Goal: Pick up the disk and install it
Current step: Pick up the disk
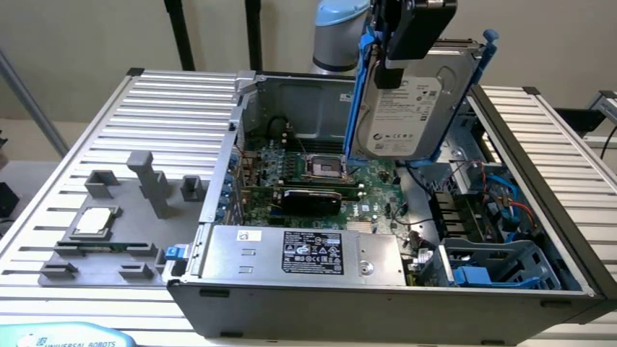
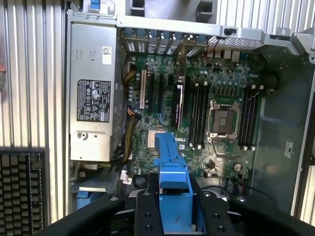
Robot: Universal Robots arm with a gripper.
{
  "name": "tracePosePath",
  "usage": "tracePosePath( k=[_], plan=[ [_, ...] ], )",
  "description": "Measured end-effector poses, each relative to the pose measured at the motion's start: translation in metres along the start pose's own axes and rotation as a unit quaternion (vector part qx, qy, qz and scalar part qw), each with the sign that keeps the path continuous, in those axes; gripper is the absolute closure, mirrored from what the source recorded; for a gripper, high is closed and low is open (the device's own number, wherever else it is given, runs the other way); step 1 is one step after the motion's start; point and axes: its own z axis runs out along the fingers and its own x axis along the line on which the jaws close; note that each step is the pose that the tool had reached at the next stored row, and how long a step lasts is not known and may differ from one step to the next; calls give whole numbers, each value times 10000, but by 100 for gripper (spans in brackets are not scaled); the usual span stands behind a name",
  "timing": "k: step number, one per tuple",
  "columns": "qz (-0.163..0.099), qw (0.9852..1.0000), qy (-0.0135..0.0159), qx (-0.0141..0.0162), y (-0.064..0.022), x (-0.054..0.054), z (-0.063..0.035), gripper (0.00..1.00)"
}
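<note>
I had the jaws partway closed on the hard drive (image 1: 417,116), clamped across its blue carrier rail (image 2: 172,169). The drive hung upright above the motherboard (image 2: 224,73) of the open computer case (image 1: 386,311), just right of the exterior view's centre. The case sat on the slatted worktop (image 1: 173,108).

Place: a robotics lab.
Bench: ribbed aluminium table (image 1: 173,108).
On it: opened computer case (image 1: 318,307), grey parts fixture (image 1: 92,273).
Behind: robot arm (image 1: 339,32).

arm (image 1: 337,52): grey tube, pale blue joint cap | wrist housing (image 1: 420,29): black, rounded | jaws: matte black with screw holes
</note>
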Motion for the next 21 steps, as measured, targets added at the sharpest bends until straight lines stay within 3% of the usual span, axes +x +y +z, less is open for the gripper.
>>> tracePosePath(
  k=[21],
  plan=[
    [0,10000,0,0,-458,614,21,67]
  ],
)
